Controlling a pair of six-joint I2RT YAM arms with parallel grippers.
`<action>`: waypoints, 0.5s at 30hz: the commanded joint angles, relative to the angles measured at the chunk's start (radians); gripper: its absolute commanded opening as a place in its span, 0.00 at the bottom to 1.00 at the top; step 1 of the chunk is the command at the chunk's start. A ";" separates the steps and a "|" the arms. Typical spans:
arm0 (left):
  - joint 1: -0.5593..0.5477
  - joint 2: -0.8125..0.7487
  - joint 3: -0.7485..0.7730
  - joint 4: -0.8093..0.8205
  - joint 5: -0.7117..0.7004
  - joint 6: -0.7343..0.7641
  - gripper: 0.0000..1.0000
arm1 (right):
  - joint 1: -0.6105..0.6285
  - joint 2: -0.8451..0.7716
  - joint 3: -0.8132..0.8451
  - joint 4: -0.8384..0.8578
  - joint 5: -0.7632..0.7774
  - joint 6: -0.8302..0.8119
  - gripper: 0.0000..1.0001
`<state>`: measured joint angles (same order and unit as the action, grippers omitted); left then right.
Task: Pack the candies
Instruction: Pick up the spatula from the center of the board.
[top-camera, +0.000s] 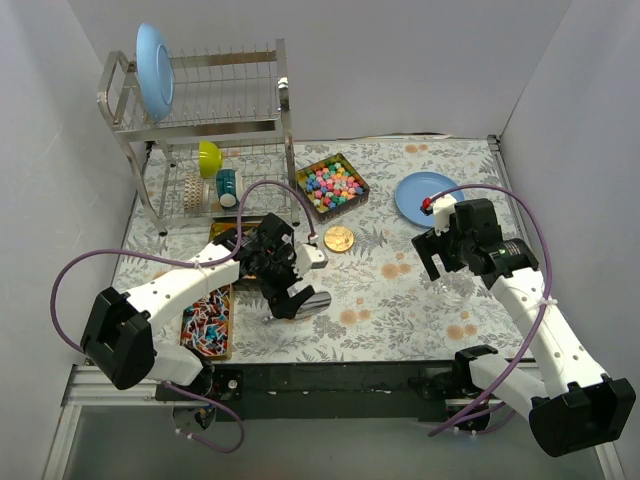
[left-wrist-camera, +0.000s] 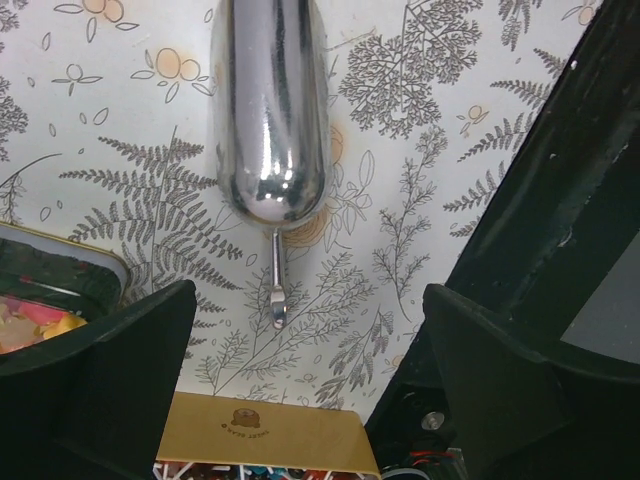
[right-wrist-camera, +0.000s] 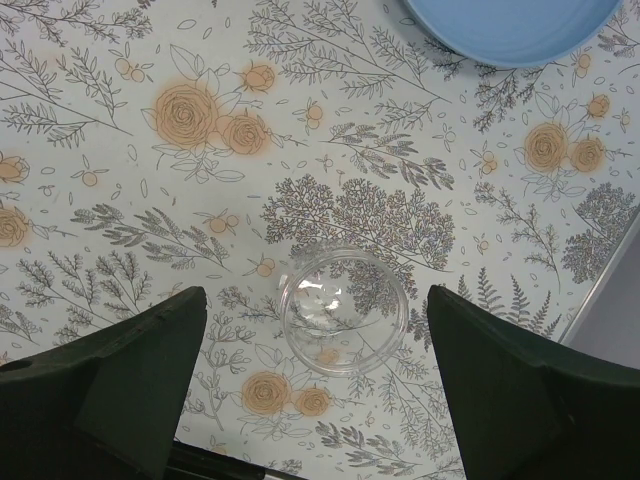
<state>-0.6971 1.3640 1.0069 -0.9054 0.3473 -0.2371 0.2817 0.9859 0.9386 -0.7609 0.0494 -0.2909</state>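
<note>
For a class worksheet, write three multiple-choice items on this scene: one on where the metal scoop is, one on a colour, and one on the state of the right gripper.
1. Where is the metal scoop?
A. in a sink
B. lying on the tablecloth under the left gripper
C. inside a box

2. What colour is the plate standing in the dish rack?
A. red
B. black
C. light blue

3. The right gripper is:
A. open above the clear jar
B. shut on a fork
C. shut on a sponge

Answers:
1 B, the left wrist view shows it flat on the cloth between the spread fingers.
2 C, the top view shows it pale blue.
3 A, its fingers stand apart on either side of the jar.
</note>
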 joint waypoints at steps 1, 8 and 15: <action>-0.047 -0.052 -0.007 0.002 0.070 -0.059 0.98 | -0.001 -0.016 0.045 0.014 -0.005 -0.001 0.98; -0.189 -0.057 -0.030 -0.035 0.018 -0.041 0.98 | -0.001 -0.023 0.036 0.000 -0.042 -0.163 0.98; -0.292 -0.009 -0.047 -0.099 -0.066 -0.010 0.98 | -0.003 -0.003 0.035 0.000 -0.151 -0.137 0.98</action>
<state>-0.9558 1.3468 0.9722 -0.9535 0.3378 -0.2771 0.2817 0.9840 0.9409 -0.7620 -0.0250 -0.4152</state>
